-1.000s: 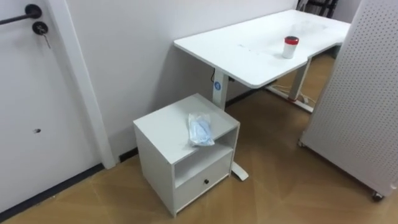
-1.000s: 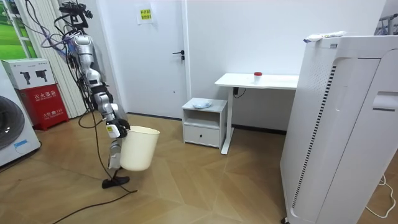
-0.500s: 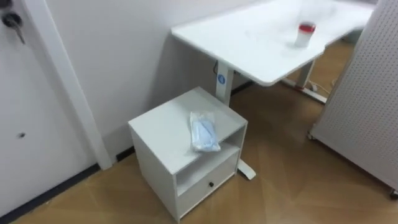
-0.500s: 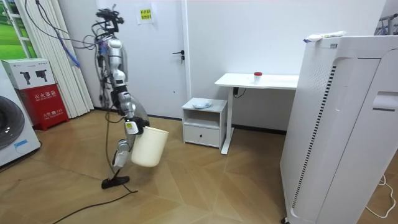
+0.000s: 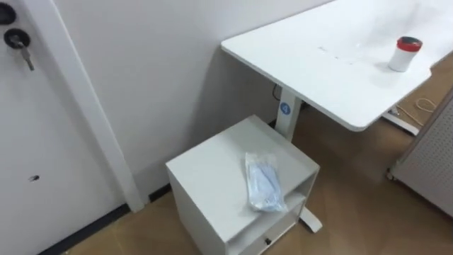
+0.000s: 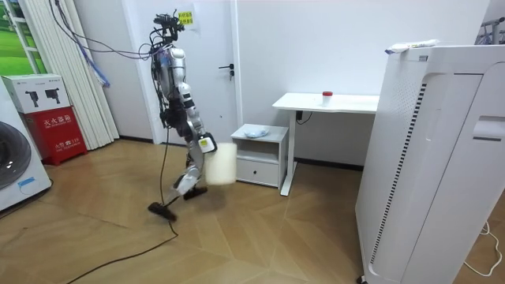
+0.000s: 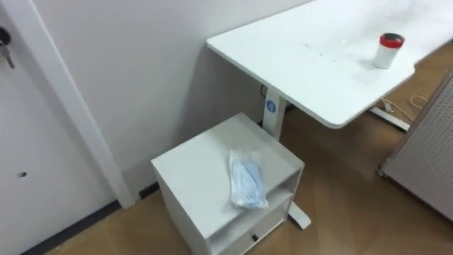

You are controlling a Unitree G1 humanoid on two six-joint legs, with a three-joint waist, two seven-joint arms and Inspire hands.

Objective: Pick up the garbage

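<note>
- We see the garbage – a clear plastic bag (image 5: 263, 184) with something blue inside – lying flat on top of a little white cabinet (image 5: 212, 170)
- The bag is near the cabinet's front right corner, and its low end comes up to the front edge, over the open shelf
- Nothing is touching the bag
- In the room view the robot stands on the wood floor just on the room view's left of the cabinet, in front of a door (image 6: 217, 75), leaning forward with one leg stretched out behind
- Its right hand (image 6: 207, 144) hangs low, right at the top of a pale bin (image 6: 224, 163); the bin looks blurry there, and we cannot tell if the hand is open or closed
- Beside the cabinet stands a white desk (image 5: 318, 64), taller than it, with one corner reaching over the cabinet's back right side
- A small white cup with a red lid (image 5: 405, 54) stands upright on the desk, near its front edge and well apart from the bag
- A key (image 5: 21, 44) hangs in the door's lock – up in the left eye view's top left corner
- In the room view a tall white machine (image 6: 442, 158) stands on the right, and a red box (image 6: 59, 134) is by the left edge
</note>
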